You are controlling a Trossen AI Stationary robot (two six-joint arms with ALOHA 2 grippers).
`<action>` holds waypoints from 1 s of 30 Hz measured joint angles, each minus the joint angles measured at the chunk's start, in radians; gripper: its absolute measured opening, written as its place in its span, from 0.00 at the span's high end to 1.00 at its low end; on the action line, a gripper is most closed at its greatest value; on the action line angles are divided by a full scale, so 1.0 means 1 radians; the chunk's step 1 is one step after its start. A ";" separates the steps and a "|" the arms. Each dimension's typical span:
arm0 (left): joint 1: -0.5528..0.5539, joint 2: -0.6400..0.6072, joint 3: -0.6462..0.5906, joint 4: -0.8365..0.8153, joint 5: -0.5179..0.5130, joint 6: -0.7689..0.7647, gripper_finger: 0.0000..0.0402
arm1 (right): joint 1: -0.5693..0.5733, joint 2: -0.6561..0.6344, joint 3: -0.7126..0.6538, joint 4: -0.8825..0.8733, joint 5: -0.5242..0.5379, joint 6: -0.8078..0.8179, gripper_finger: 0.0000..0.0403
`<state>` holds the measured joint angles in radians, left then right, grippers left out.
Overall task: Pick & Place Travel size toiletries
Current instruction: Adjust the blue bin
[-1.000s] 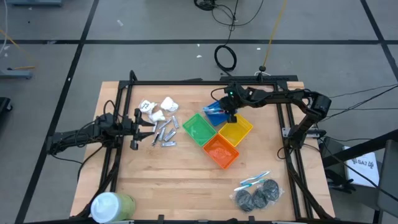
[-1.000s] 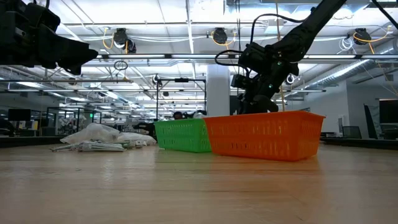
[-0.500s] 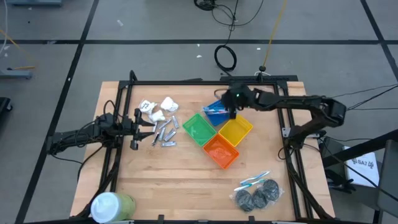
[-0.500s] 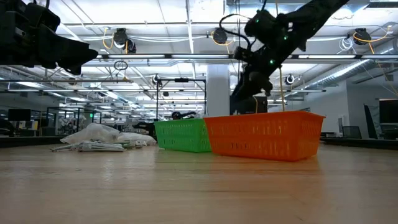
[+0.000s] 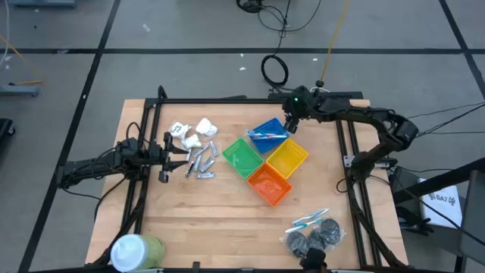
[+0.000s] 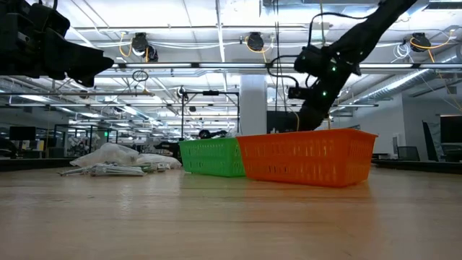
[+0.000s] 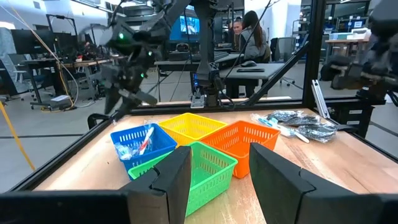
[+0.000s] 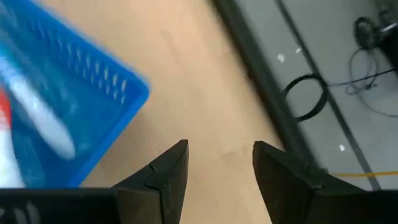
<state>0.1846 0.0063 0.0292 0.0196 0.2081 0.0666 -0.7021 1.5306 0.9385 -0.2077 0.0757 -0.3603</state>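
Toiletries sit in three spots: white lumpy packets (image 5: pixel 193 132) and short silver pieces (image 5: pixel 200 163) lie loose on the bench (image 5: pixel 204 220) near its left-rear part, just beside my left gripper (image 5: pixel 168 156); blue-and-white sticks (image 5: pixel 308 220) and dark grey wads (image 5: pixel 312 237) lie in a cluster near the front-right corner; one more blue-and-white stick (image 5: pixel 265 136) and a red-and-white one lie inside the blue bin (image 5: pixel 267 129). That blue bin is the rear one of four touching bins set in a diamond at mid-bench: green bin (image 5: pixel 242 158) to its left-front, yellow bin (image 5: pixel 288 161) to its right-front, orange bin (image 5: pixel 270 186) nearest the front. Green, yellow and orange look bare inside from above. My right gripper (image 5: pixel 291 123) hangs over the bench just beside the blue bin's rear-right corner, fingers (image 8: pixel 163 180) apart, nothing between them; wrist cam shows bare wood and the bin's corner (image 8: pixel 93 99) below. My left gripper (image 7: pixel 214 177) waits at the bench's left edge, fingers spread, holding nothing, pointed at the bins. A big green-and-white cylinder (image 5: pixel 136 251) stands at the front-left corner. Can't read any writing or brand on any item. A person (image 7: pixel 252 38) sits at a desk in the room behind.
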 joint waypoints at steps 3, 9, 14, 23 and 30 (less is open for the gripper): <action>0.000 0.000 0.000 0.000 0.000 0.000 0.60 | 0.005 0.023 -0.005 0.018 -0.024 -0.009 0.59; 0.000 0.000 0.000 0.000 0.000 0.000 0.60 | 0.010 0.049 -0.003 0.052 -0.080 -0.024 0.59; 0.000 0.000 0.000 0.000 0.000 0.000 0.60 | 0.010 0.060 -0.003 0.089 -0.103 -0.027 0.59; 0.000 0.000 0.000 0.000 0.000 0.000 0.60 | 0.017 0.071 -0.003 0.136 -0.212 -0.046 0.60; 0.000 0.000 0.000 0.000 0.000 0.000 0.60 | 0.022 0.064 -0.003 0.166 -0.207 -0.086 0.60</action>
<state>0.1847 0.0063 0.0291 0.0196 0.2081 0.0666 -0.6797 1.5943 0.9356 -0.0419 -0.1315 -0.4467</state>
